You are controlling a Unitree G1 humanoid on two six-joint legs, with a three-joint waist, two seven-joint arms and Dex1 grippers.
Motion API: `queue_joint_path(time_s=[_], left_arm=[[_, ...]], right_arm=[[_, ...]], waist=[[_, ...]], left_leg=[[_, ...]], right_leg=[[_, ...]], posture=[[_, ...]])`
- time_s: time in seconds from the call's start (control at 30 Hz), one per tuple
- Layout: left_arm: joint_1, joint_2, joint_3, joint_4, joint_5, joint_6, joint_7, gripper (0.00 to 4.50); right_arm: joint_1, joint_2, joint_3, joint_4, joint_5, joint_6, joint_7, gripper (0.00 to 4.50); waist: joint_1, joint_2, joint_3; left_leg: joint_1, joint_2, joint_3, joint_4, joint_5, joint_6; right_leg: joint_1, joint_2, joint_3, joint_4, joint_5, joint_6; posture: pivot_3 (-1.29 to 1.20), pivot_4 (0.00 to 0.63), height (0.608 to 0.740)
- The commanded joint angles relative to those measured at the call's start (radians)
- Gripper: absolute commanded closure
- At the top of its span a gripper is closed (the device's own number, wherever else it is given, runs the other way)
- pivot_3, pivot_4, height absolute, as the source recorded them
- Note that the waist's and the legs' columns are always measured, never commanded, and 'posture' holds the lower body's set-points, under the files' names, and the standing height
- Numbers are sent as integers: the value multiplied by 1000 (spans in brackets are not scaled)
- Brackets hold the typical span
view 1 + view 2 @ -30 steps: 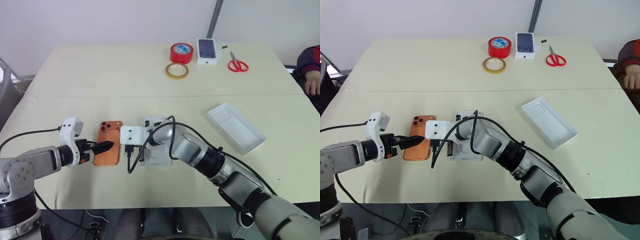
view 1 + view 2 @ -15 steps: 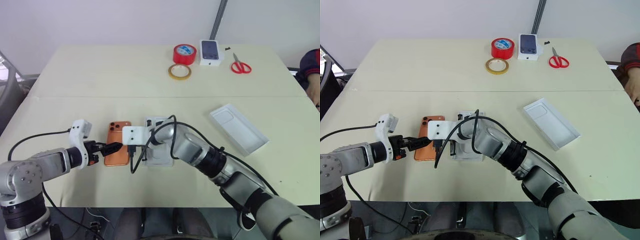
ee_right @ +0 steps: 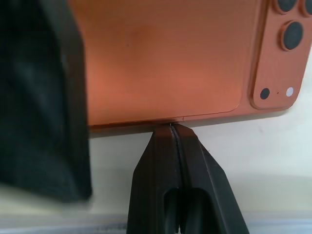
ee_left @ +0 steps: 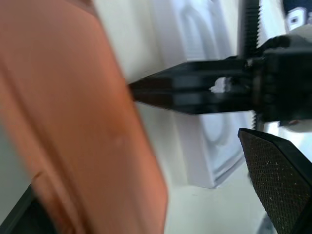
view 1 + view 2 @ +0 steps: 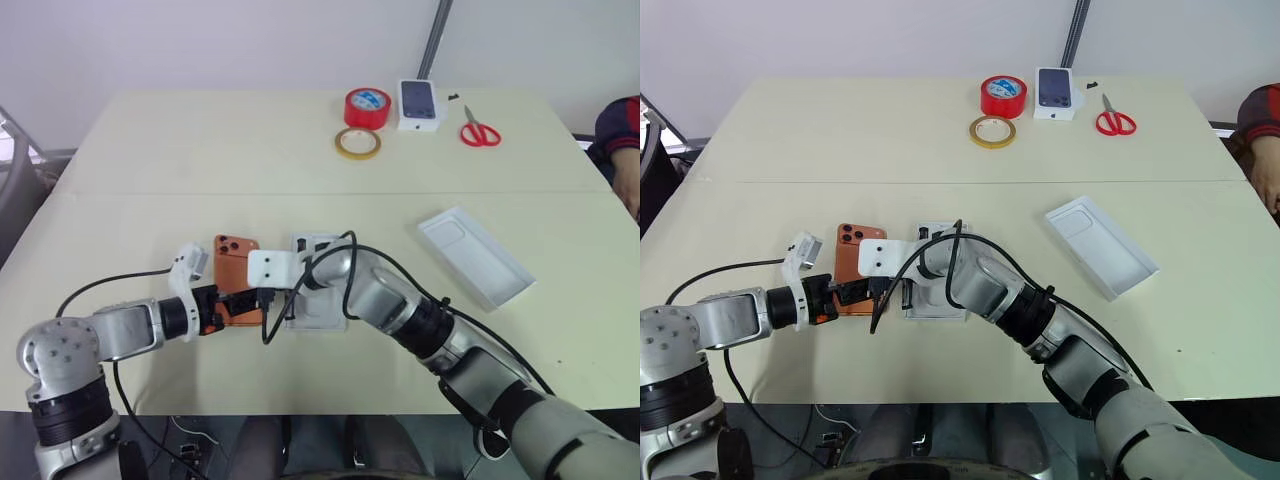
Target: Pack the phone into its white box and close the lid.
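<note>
Two grippers now meet at the phone (image 5: pixel 233 278), near the table's (image 5: pixel 140 160) front edge, left of centre. The left gripper (image 5: pixel 240 303) has slid rightward over the last second, from the phone's left side to astride its near end, jaws spread wide with one finger (image 4: pixel 280 187) on each side of the slab. The right gripper (image 3: pixel 171 131), jaws pressed together, stays with its tip against the phone's right long edge, likely bracing it. The white box (image 5: pixel 318 296) waits just right of the phone, the lid (image 5: pixel 473 256) well apart toward the right edge. A pinch seems imminent; packing not yet begun.
</note>
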Motion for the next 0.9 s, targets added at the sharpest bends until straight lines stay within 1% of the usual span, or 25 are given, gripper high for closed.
queue_joint_path(time_s=[0.03,0.13,0.27,0.4,0.57,0.67,0.77,0.9], left_arm=[[-23,-5,12,0,-60,8,55,40],[-17,6,24,4,-54,-5,87,40],[-24,10,72,55,-60,-40,140,40],[-12,12,112,98,-95,-62,196,40],[18,17,106,114,-163,-95,249,40],[40,25,104,130,-225,-134,289,787],[75,48,86,131,-314,-180,317,2227],[120,81,60,154,-415,-255,369,2227]], right_arm=[[4,16,4,-31,-1,-11,5,4500],[5,15,4,-35,-3,-9,5,4500],[5,11,1,-36,-4,-10,5,4500],[7,9,-2,-39,-6,-9,4,4500],[6,9,-4,-42,-6,-11,5,4500],[2,6,-3,-49,-10,-13,5,4500],[-7,-4,-13,-81,-8,-4,15,4500],[-13,-19,-35,-133,2,18,29,4500]], waist=[[0,0,0],[0,0,0],[0,0,0],[0,0,0],[0,0,0],[-2,0,0],[-2,0,0],[1,-1,1]], left_leg=[[0,0,0,0,0,0],[0,0,0,0,0,0],[0,0,0,0,0,0],[0,0,0,0,0,-1],[0,0,0,0,0,-1],[0,0,0,0,0,-1],[0,0,0,-1,0,-1],[-1,0,0,-1,0,-1]], right_leg=[[0,0,0,0,0,0],[0,0,0,0,0,0],[0,0,0,0,0,0],[0,0,0,0,0,0],[0,0,0,0,0,0],[-1,0,0,0,0,0],[-1,0,0,0,0,0],[-2,0,0,0,0,0]], posture=[[0,150,740],[0,150,740],[0,150,740],[0,150,740],[0,150,740],[0,150,740],[0,150,740],[0,150,740]])
